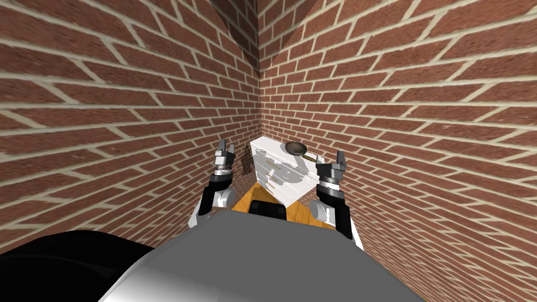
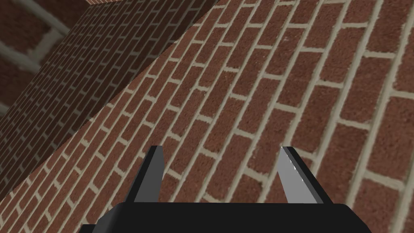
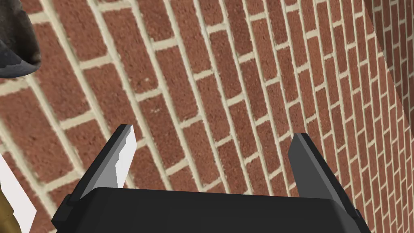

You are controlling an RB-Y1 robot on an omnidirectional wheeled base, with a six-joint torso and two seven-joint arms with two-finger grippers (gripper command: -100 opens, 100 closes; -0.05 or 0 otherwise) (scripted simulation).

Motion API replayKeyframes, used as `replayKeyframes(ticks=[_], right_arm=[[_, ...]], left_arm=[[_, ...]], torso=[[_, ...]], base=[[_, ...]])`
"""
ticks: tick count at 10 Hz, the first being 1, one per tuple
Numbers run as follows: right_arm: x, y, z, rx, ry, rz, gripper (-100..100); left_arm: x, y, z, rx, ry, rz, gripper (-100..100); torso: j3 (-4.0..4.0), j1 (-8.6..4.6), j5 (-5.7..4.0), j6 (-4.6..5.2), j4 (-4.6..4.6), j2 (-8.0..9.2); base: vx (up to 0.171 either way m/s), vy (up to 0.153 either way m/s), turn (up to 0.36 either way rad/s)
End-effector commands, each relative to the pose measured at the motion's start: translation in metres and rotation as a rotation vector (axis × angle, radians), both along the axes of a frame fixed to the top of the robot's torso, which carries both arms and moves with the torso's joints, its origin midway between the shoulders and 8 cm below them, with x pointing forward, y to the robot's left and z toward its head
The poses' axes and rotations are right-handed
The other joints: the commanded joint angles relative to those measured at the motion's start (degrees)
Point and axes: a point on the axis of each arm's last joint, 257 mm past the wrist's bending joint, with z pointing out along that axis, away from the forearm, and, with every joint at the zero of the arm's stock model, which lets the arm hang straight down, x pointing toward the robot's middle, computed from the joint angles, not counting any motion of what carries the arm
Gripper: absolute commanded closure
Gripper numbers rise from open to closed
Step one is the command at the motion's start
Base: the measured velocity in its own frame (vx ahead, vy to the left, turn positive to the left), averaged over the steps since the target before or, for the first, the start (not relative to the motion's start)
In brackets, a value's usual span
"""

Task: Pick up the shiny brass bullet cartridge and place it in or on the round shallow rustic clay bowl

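While the left gripper (image 1: 225, 147) and right gripper (image 1: 340, 157) both hang wide and empty, nothing looks done yet: the brass cartridge (image 1: 310, 157) lies on the white cabinet (image 1: 286, 186), just beside the dark bowl (image 1: 294, 148) at its four o'clock, ungrasped.

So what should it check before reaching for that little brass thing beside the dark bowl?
1. Left gripper open and empty: ok.
2. Right gripper open and empty: ok.
3. Brass cartridge lying on the white cabinet, beside the bowl: ok.
4. Bowl free to take it: cannot tell.
5. Right gripper aimed at the cartridge: not ok, it faces the brick wall.
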Motion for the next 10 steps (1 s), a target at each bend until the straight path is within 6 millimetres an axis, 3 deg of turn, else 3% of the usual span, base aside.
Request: replayKeyframes(ticks=[1, 5, 6, 8, 9, 10], right_arm=[[0.001, 0.005, -0.006, -0.037, 0.020, 0.012, -100], [0.005, 0.027, -0.045, -0.194, 0.123, 0.055, -100], [0.005, 0.028, -0.046, -0.206, 0.125, 0.061, -100], [0.005, 0.041, -0.078, -0.308, 0.196, 0.090, -100], [0.005, 0.042, -0.079, -0.327, 0.199, 0.099, -100], [0.003, 0.048, -0.097, -0.375, 0.236, 0.113, -100]], left_arm=[[0.000, 0.000, 0.000, 0.000, 0.000, 0.000, 0], [0.000, 0.000, 0.000, 0.000, 0.000, 0.000, 0], [0.000, 0.000, 0.000, 0.000, 0.000, 0.000, 0], [0.000, 0.000, 0.000, 0.000, 0.000, 0.000, 0], [0.000, 0.000, 0.000, 0.000, 0.000, 0.000, 0], [0.000, 0.000, 0.000, 0.000, 0.000, 0.000, 0]], torso=[[0.00, 0.00, 0.00, 0.00, 0.00, 0.00], [0.28, -0.08, -0.02, 0.01, 0.11, 0.49], [0.32, -0.02, -0.01, 0.01, 0.12, 0.55], [0.24, 0.00, 0.00, 0.00, 0.10, 0.42], [0.27, -0.06, -0.02, 0.00, 0.11, 0.48], [0.25, -0.05, -0.01, 0.00, 0.10, 0.41]], base=[[-0.037, -0.003, -0.012], [-0.117, -0.007, -0.018], [-0.104, 0.006, -0.009], [-0.112, -0.006, -0.016], [-0.096, -0.012, 0.000], [-0.104, 0.005, -0.006]])
